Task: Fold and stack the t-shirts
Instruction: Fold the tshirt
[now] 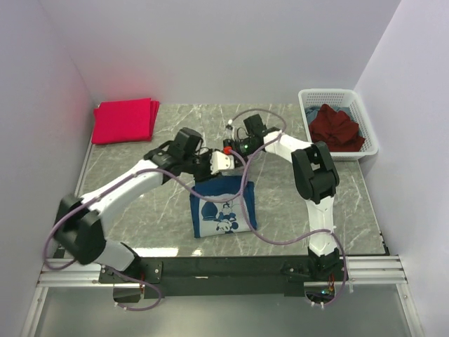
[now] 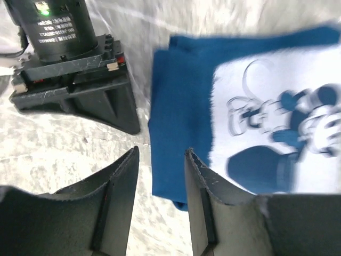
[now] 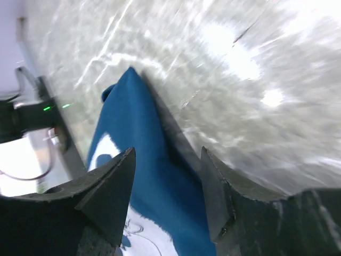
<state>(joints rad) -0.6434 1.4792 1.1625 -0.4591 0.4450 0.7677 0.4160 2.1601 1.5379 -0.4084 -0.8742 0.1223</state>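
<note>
Marble-grey tabletop (image 1: 182, 116), white walls (image 1: 210, 42) — folded navy t-shirt (image 1: 223, 203) centre, red stack (image 1: 125, 121) far-left

Nothing can be read: the only lettering is a few lines of small white print on a label (image 2: 56, 29) on the black motor housing (image 2: 82, 42) in the left wrist view, too blurred to make out, and the white cartoon print (image 2: 277, 122) on the navy t-shirt (image 2: 181, 106) shows no legible words.

Table (image 1: 358, 203) — grey marble-look top, glossy, with bright glare patches in the right wrist view. White lattice basket (image 1: 326, 93) on its far right corner, close to the right side. Pale walls (image 1: 210, 49) enclose left, back and right — plain, unmarked.
</note>
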